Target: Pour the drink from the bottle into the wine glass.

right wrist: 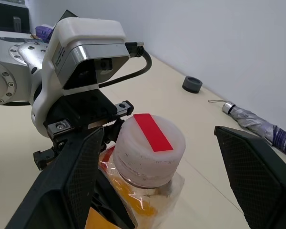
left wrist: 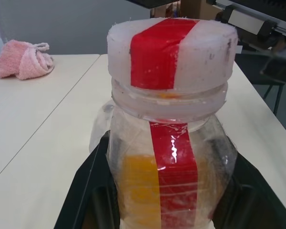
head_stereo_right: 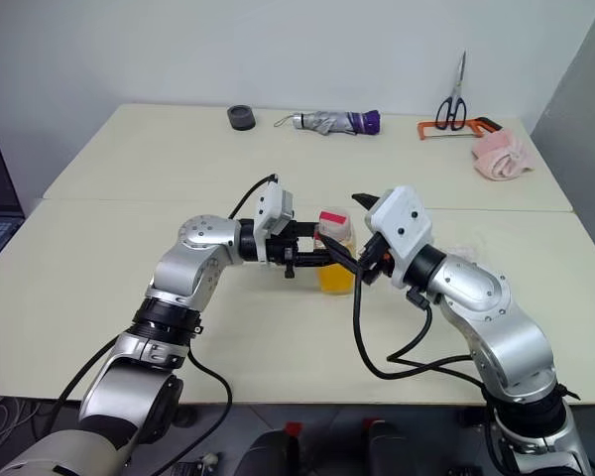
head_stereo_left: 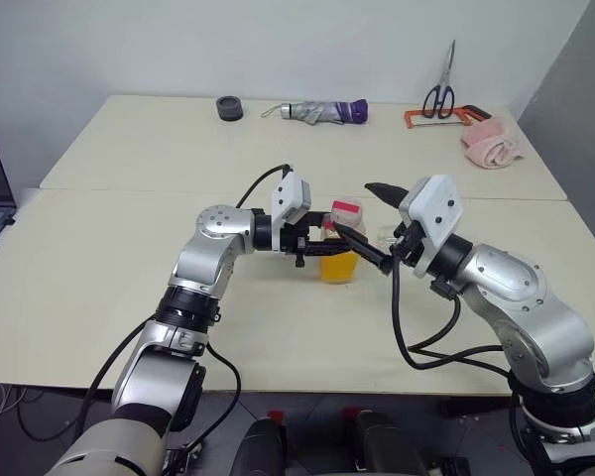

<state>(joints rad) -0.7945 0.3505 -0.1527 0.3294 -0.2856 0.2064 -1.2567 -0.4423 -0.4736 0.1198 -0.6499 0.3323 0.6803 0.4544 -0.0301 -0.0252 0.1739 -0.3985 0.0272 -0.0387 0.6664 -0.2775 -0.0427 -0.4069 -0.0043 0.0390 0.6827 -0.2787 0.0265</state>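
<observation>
The bottle (head_stereo_left: 339, 250) is held upright above the counter (head_stereo_left: 129, 248), near the middle, clamped at its body by the left end effector (head_stereo_left: 329, 236), fingers narrow on either side of the clear plastic. The cap (right wrist: 150, 149) is still on, white with a red strip. The right end effector (right wrist: 167, 181) is spread wide, fingers either side of the cap, not touching it; next step is probably unscrewing. The drink (left wrist: 140, 191) fills only the lower part, so the bottle should be light. Thin plastic wall, likely squashy and slick; squeeze too hard and it may buckle or spurt once uncapped. The body grip high and around the label strip looks reasonable; the cap is ribbed-looking and stiff, best taken squarely across its sides. The wine glass is hard to make out; something clear sits just beyond the bottle on the right, cannot tell for sure. Glass would be fragile and tippy on its stem.
</observation>
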